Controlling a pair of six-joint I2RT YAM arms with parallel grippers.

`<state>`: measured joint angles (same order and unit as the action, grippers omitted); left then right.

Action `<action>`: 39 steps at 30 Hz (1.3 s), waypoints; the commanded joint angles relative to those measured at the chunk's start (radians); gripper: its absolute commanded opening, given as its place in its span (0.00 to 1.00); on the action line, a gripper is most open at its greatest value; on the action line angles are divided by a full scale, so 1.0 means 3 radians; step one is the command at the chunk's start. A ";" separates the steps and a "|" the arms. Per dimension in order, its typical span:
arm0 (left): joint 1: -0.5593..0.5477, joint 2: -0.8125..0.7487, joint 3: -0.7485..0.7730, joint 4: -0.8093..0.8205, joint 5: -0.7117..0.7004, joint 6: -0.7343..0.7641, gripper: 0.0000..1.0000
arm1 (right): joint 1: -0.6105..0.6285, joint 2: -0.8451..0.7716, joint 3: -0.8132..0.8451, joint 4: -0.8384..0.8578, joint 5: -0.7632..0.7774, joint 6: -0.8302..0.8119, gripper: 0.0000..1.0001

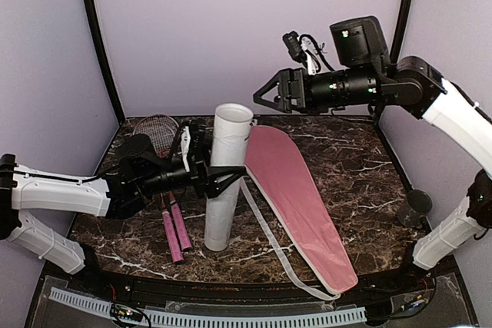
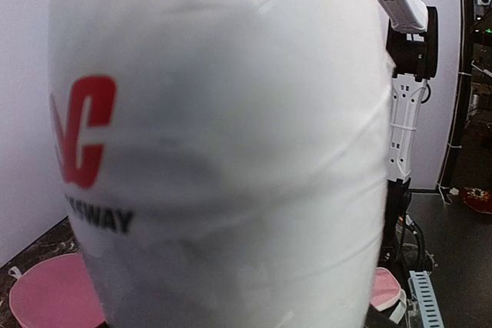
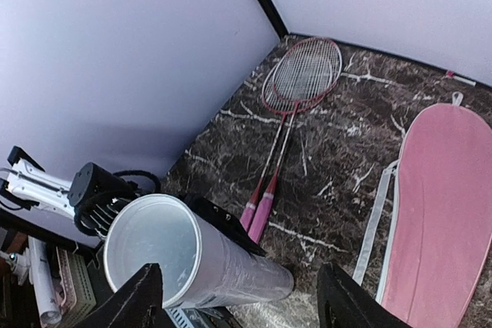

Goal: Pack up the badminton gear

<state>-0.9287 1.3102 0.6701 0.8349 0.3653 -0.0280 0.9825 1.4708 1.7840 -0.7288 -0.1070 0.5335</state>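
Observation:
A long white tube [image 1: 225, 182] stands upright mid-table, its open mouth [image 3: 150, 247] facing up. My left gripper [image 1: 231, 178] is shut on its middle from the left; one black finger [image 3: 223, 224] lies along its side. In the left wrist view the tube [image 2: 231, 151] fills the frame and hides the fingers. My right gripper [image 1: 261, 96] hangs open and empty near the mouth, its fingertips [image 3: 146, 297] either side of the tube [image 3: 231, 270]. Two red-framed rackets [image 1: 167, 205] with pink handles [image 3: 261, 209] lie left of the tube. The pink bag [image 1: 296, 197] lies flat to the right.
The bag's white strap [image 1: 269, 240] loops toward the near edge. A small dark round object [image 1: 419, 205] sits at the table's right edge by the right arm's base. A white ribbed strip [image 1: 231, 316] runs along the front. Purple walls close in the back and sides.

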 commanded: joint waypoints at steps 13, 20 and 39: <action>0.0961 -0.0968 0.0382 -0.1493 -0.0933 0.0215 0.58 | -0.0381 -0.0859 -0.1216 0.0848 0.0723 0.0184 0.73; 0.1882 -0.1630 -0.0042 -0.1556 -0.1248 0.0446 0.59 | -0.0443 -0.0967 -0.1619 0.1193 0.0632 0.0233 0.73; 0.3299 -0.1799 -0.1290 0.0365 -0.1659 0.0248 0.59 | -0.0468 -0.0977 -0.1949 0.1504 0.0447 0.0276 0.74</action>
<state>0.0456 0.7845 0.3183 0.7666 -0.1143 0.0624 0.8497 1.1809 1.2018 -0.3370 0.0452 0.6121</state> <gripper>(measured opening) 0.600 0.738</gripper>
